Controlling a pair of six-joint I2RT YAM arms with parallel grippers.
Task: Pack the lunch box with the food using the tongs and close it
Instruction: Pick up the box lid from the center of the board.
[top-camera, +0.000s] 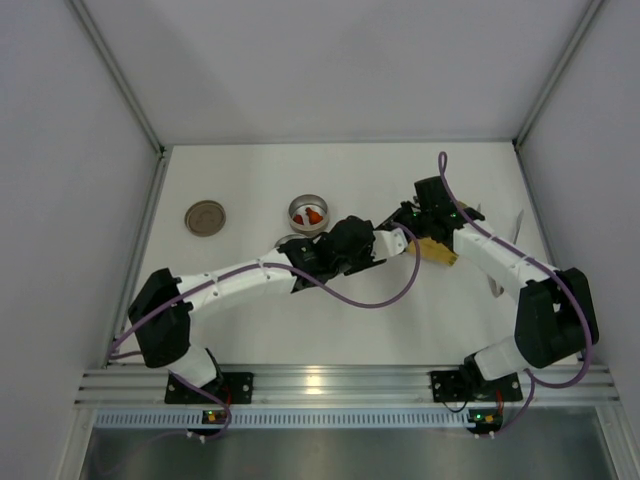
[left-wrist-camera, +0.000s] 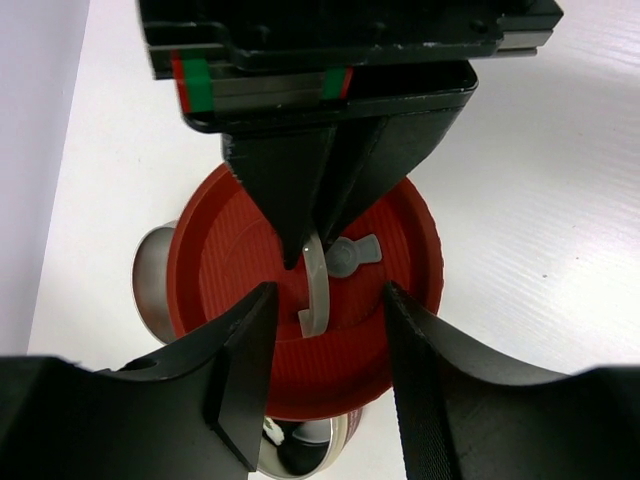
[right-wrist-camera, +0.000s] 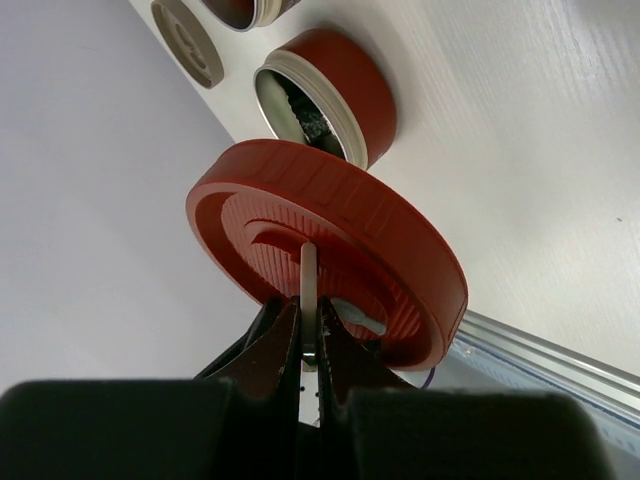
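My right tool is clamped on the pale handle of the red lid. It holds the lid tilted in the air near the open lunch box on the table. My left tool hangs over the lid with its fingers apart.

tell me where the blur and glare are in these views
Top view: even light, one glare patch on the metal rail. Left wrist view: its own left claw is soft-edged up close, red lid sharp. Right wrist view: right claw blurred at the bottom, lid crisp.
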